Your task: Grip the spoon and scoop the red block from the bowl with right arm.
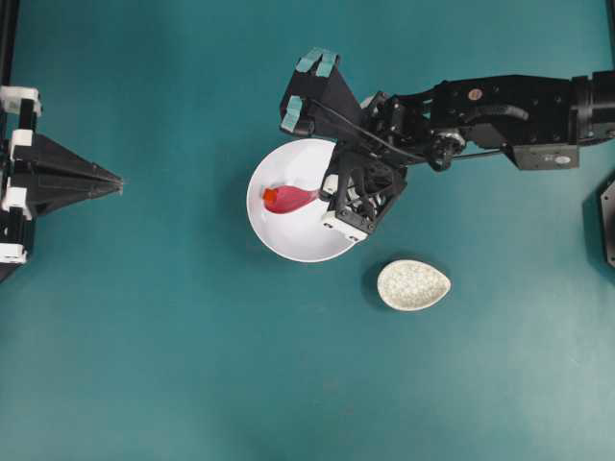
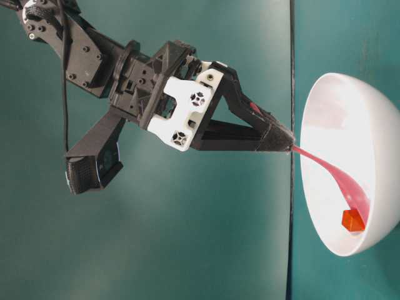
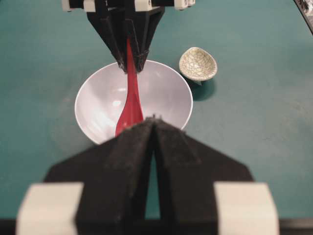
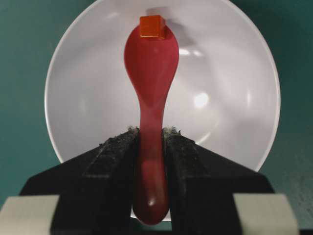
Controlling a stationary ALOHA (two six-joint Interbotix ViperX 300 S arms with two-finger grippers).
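I see right gripper (image 4: 151, 147) reaching in from frame right, clenched on spoon (image 4: 150, 83) handle; scoop tip touches red block (image 4: 151, 26) inside bowl (image 4: 78, 98).

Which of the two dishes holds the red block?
The large plain white bowl, where the spoon touches the red block. The small speckled oval dish sits apart, with nothing visible inside.

The right arm (image 1: 500, 110) is reaching in from the right edge of the overhead frame toward the centre, its wrist angling downward. Its gripper (image 4: 150, 142) is clamping both fingers (image 4: 115, 161) on the spoon (image 4: 149, 98) handle. The left gripper (image 1: 117, 181) is sitting at the left edge, fingers pressed together, holding nothing.
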